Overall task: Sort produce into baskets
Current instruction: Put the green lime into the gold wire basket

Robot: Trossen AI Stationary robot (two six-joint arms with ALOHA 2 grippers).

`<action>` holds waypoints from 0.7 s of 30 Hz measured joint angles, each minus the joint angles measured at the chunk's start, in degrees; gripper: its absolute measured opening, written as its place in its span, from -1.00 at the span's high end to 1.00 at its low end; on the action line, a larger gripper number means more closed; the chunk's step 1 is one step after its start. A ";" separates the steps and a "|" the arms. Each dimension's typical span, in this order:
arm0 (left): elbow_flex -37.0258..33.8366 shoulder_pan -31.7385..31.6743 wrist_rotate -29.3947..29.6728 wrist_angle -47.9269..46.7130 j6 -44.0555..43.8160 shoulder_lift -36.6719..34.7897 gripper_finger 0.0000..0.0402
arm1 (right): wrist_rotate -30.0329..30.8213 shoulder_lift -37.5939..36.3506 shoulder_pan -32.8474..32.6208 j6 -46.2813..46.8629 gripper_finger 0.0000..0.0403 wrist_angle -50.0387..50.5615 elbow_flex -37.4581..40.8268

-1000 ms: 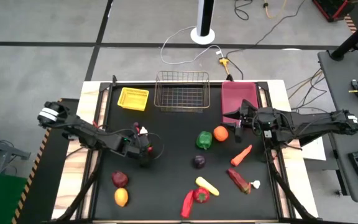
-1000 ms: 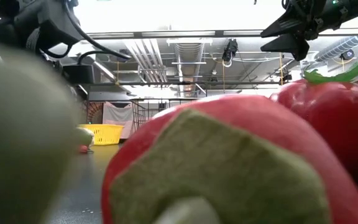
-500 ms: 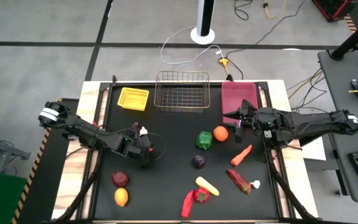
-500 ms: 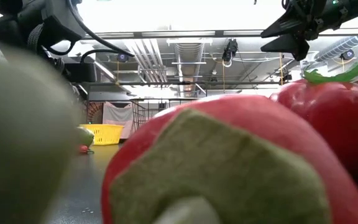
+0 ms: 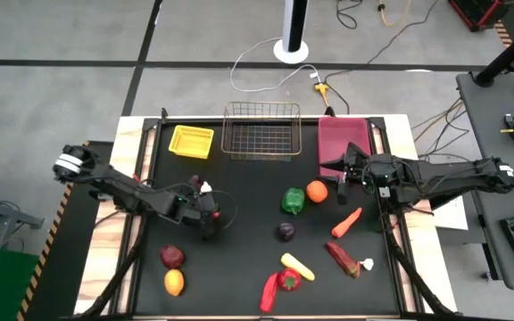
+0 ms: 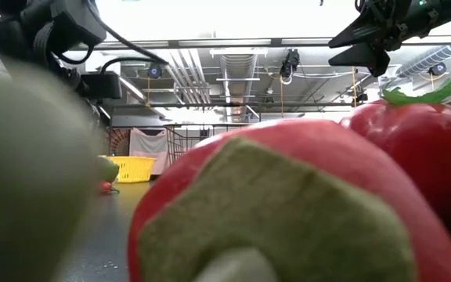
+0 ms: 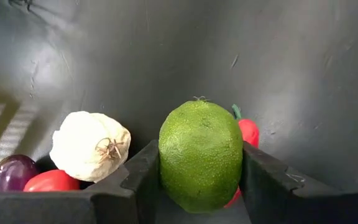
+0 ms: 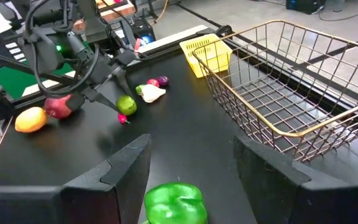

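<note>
Right now I see my left claw (image 7: 201, 186) clamped on a green lime (image 7: 201, 155), one dark finger pressed against each side of it, low over the left half of the black desk (image 5: 248, 232). Just beside the lime lie a white garlic bulb (image 7: 90, 145), a small red piece (image 7: 50, 180) and a small purple one (image 7: 12, 172); another red bit (image 7: 247, 131) peeks out from behind the lime, touching it as far as I can tell.

My right claw (image 8: 191, 165) hangs above the desk's right side, near the magenta-pink bin (image 5: 344, 138), with its fingers parted and nothing between them. A green bell pepper (image 5: 293, 200) sits below and ahead of it, with an orange (image 5: 317, 190) just beside that.

Along the far edge stand the yellow tray (image 5: 191, 141), the wire basket (image 5: 261, 131) and the pink bin, side by side (I cannot make out anything lying in the tray or the wire basket).

Loose on the desk: a carrot (image 5: 346, 221), a dark purple round piece (image 5: 286, 232), a yellow piece (image 5: 297, 265), a dark red piece with a white tip (image 5: 344, 259), a red chilli (image 5: 269, 292) touching a red pepper (image 5: 289, 279), and near the left front a dark red fruit (image 5: 172, 257) with an orange-yellow one (image 5: 174, 282) close by.
</note>
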State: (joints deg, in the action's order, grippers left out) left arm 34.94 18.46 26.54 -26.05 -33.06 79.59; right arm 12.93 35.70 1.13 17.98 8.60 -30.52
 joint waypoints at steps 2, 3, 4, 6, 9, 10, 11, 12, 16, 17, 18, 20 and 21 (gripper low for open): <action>0.00 0.00 0.08 0.10 0.27 -1.10 0.20 | 0.00 0.00 0.00 0.00 -0.09 -0.03 0.00; 0.00 0.00 0.16 0.10 0.48 -1.73 0.20 | 0.00 0.00 -0.01 0.00 -0.09 -0.02 0.00; 0.00 0.00 0.25 0.14 0.63 -2.42 0.20 | 0.00 0.00 0.00 0.00 -0.09 -0.02 0.00; 0.00 0.00 1.10 0.21 1.05 -3.95 0.20 | 0.00 0.00 0.00 0.01 -0.09 -0.02 0.00; 0.00 0.00 1.51 0.24 1.22 -6.50 0.20 | 0.00 0.00 0.00 0.02 -0.09 -0.03 0.00; 0.00 0.00 1.53 0.33 1.30 -7.33 0.20 | 0.00 0.00 0.00 0.02 -0.09 -0.02 0.00; 0.00 0.00 1.61 0.48 1.30 -8.10 0.20 | 0.00 0.00 0.00 0.02 -0.09 -0.04 0.00; 0.00 0.00 1.89 0.66 1.29 -8.89 0.20 | -0.01 0.00 0.00 0.02 -0.09 -0.03 0.01; 0.02 0.13 3.01 3.88 2.91 -11.47 0.20 | 0.00 0.00 0.00 0.02 -0.09 -0.04 0.00; 0.02 0.13 3.07 5.12 3.91 -11.96 0.20 | 0.00 0.00 0.00 0.02 -0.09 -0.04 0.00; 0.04 0.13 3.09 6.54 5.09 -12.37 0.20 | 0.00 0.00 0.00 0.02 -0.09 -0.04 0.00; 0.07 0.13 3.19 8.83 7.06 -13.16 0.20 | 0.00 0.00 0.00 0.02 -0.09 -0.03 0.00; 0.07 0.13 3.53 9.94 7.96 -13.48 0.20 | 0.00 0.00 0.00 0.02 -0.09 -0.02 0.00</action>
State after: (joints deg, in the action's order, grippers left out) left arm 35.00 18.59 30.07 -16.11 -25.10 66.11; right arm 12.93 35.71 1.13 18.00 8.58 -30.52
